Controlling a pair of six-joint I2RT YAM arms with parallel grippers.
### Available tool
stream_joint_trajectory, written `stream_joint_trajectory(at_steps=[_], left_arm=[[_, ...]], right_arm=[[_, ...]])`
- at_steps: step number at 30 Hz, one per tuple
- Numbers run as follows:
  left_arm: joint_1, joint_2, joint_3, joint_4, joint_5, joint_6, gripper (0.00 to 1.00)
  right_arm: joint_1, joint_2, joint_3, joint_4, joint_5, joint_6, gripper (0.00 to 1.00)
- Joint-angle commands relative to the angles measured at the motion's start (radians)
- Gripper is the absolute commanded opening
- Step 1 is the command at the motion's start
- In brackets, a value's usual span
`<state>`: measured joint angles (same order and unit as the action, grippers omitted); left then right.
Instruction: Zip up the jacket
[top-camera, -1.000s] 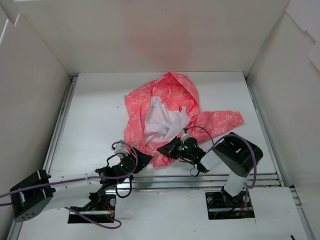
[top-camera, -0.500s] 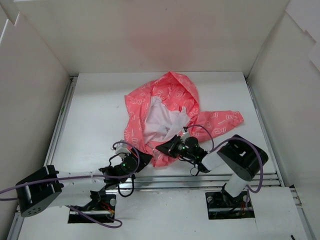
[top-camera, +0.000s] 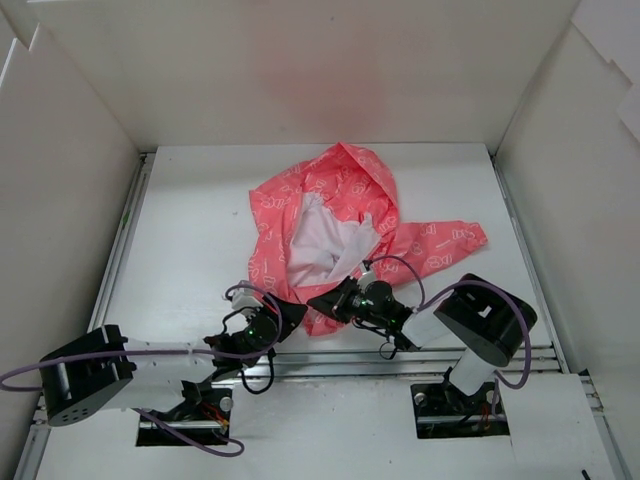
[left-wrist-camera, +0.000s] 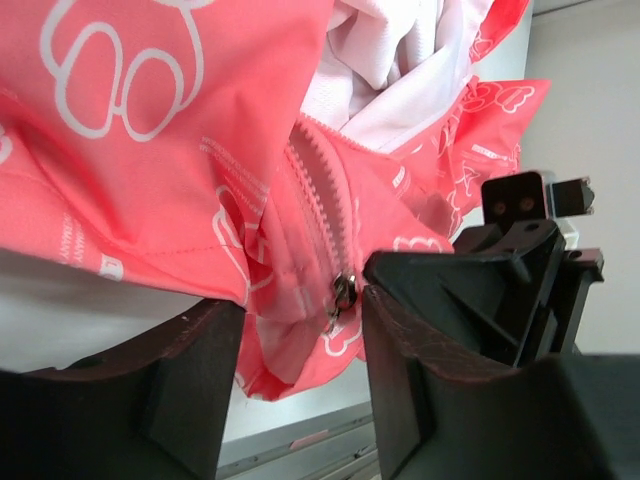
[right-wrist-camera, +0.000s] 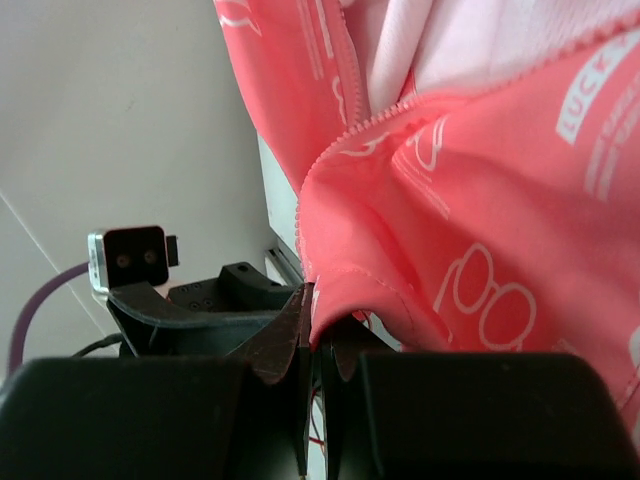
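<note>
Overhead, the jacket (top-camera: 340, 190) lies crumpled and unzipped on the counter (top-camera: 190, 230). It spreads away from both pincers toward the far wall, with its white lining (top-camera: 318, 240) exposed and one sleeve (top-camera: 450, 240) trailing out beyond and to the right of the right pincer (top-camera: 322, 302). The near hem of the garment reaches both pincers, which sit close together there, the left pincer (top-camera: 287, 313) just beside the right one. Left wrist view: the left pincer stands partly open, its two fingers (left-wrist-camera: 195, 370) on either side of the hem's lower corner and not closed on it. The zipper pull (left-wrist-camera: 343, 293) hangs in the gap, nearer the right-hand finger, at the bottom end of a row of zipper teeth (left-wrist-camera: 318, 200) that runs up and away from the pincer. The right pincer appears just past that finger. Right wrist view: the right pincer is closed to a narrow slit and grips a fold of the coral hem between its fingertips. The rest of the jacket rises above and ahead of it, one toothed zipper edge curving away from the grip. The left arm's wrist camera (right-wrist-camera: 130, 258) shows just beyond, to the left of the pinched fold.
</note>
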<state>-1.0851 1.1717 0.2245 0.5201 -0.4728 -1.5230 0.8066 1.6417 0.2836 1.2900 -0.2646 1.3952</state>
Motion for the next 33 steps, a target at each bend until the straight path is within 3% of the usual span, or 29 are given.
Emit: stream_joint_trajectory(at_steps=[1,6,12,16,26,33], left_arm=[[-0.006,0.019,0.019,0.119,-0.064,-0.035,0.44],[-0.015,-0.012,0.016,0.095,-0.118,-0.032,0.43],[-0.049,-0.104,0.013,0.006,-0.181,-0.019,0.34],[-0.07,-0.121,0.024,-0.031,-0.193,-0.019,0.17],[-0.07,-0.072,0.016,0.023,-0.152,0.004,0.0],[-0.07,-0.087,-0.019,0.115,-0.081,0.069,0.0]], right_arm=[[0.029,-0.036,-0.004,0.431,0.051,0.025,0.0],[0.037,-0.059,-0.02,0.431,0.062,0.031,0.0],[0.042,-0.085,-0.032,0.427,0.084,0.021,0.0],[0.039,-0.069,-0.02,0.43,0.076,0.028,0.0],[0.04,-0.085,-0.014,0.43,0.064,0.022,0.0],[0.043,-0.066,0.002,0.43,0.061,0.013,0.0]])
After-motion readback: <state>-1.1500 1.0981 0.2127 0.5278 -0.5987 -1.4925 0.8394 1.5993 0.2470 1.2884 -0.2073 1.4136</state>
